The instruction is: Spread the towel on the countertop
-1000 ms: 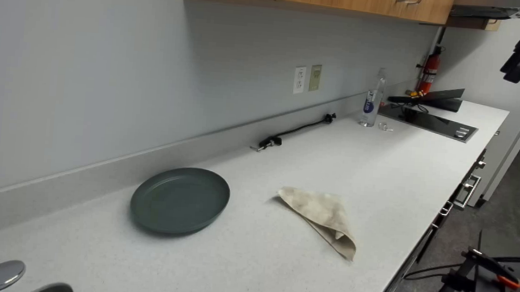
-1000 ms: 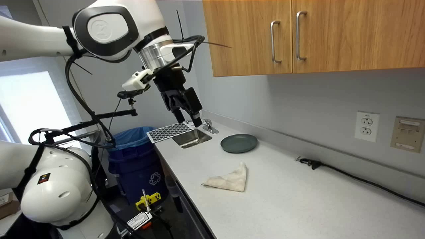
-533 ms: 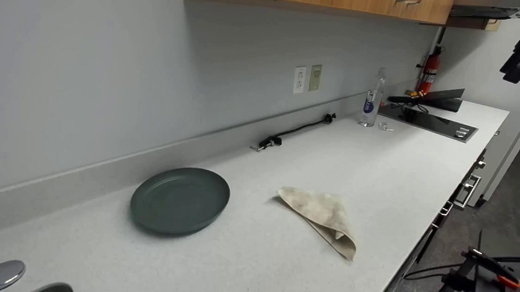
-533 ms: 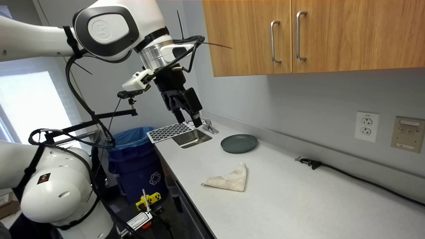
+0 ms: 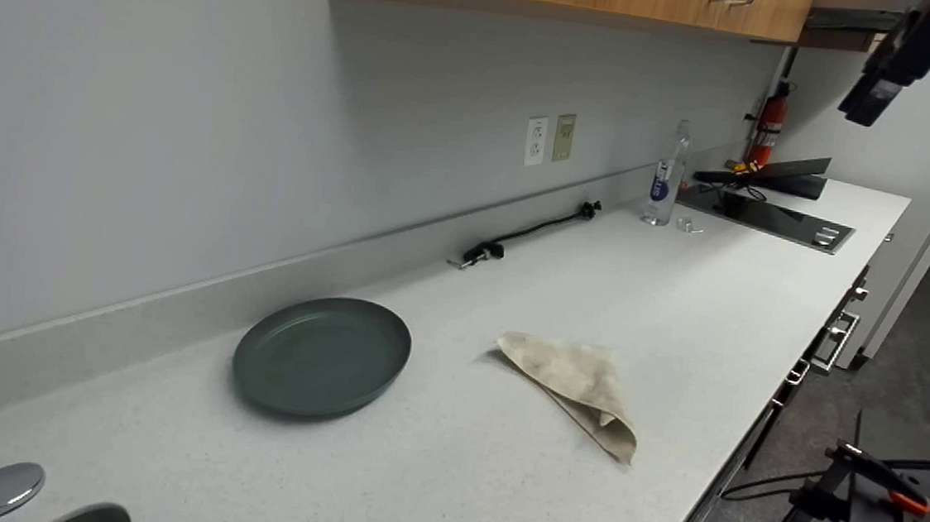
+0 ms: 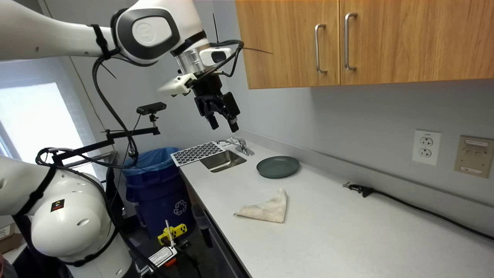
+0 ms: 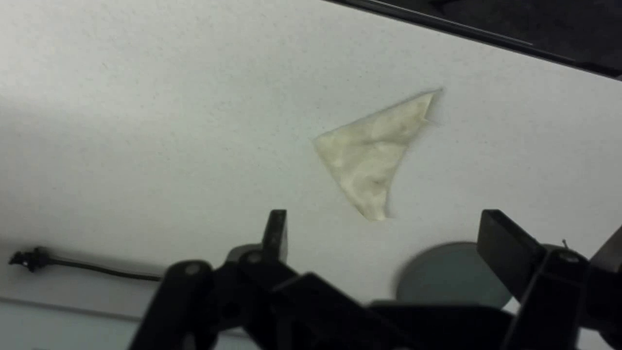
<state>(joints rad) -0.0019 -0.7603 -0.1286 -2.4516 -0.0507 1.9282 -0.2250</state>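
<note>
A thin beige-tan cloth towel (image 5: 568, 373), faintly blotched with brown, lies on a long white table (image 5: 432, 466) with a speckled, smooth top. It is folded over on itself into a rough, lopsided triangle, with a lower layer peeking out along one long side. Nearer the plain grey wall (image 5: 177, 122), and apart from the towel, sits a round dark grey-green plate (image 5: 323, 358). Further along the table I can make out a thin black cable (image 5: 527, 233) with a clamp (image 5: 484, 252) at one end, a clear plastic bottle (image 5: 664, 184) standing upright, and a flat, glossy black cooktop (image 5: 771, 218). A white jointed robot arm (image 6: 150, 33) reaches in from beyond the table's front edge. Its black jaws are released and parted wide, high above the table and well apart from the towel, which the wrist view shows below. In an exterior view, a small steel sink (image 6: 223, 162) is set into the table's far end, beside a silvery metal tap (image 6: 242, 146), and light-brown wooden cabinets (image 6: 370, 42) hang on the wall.
</note>
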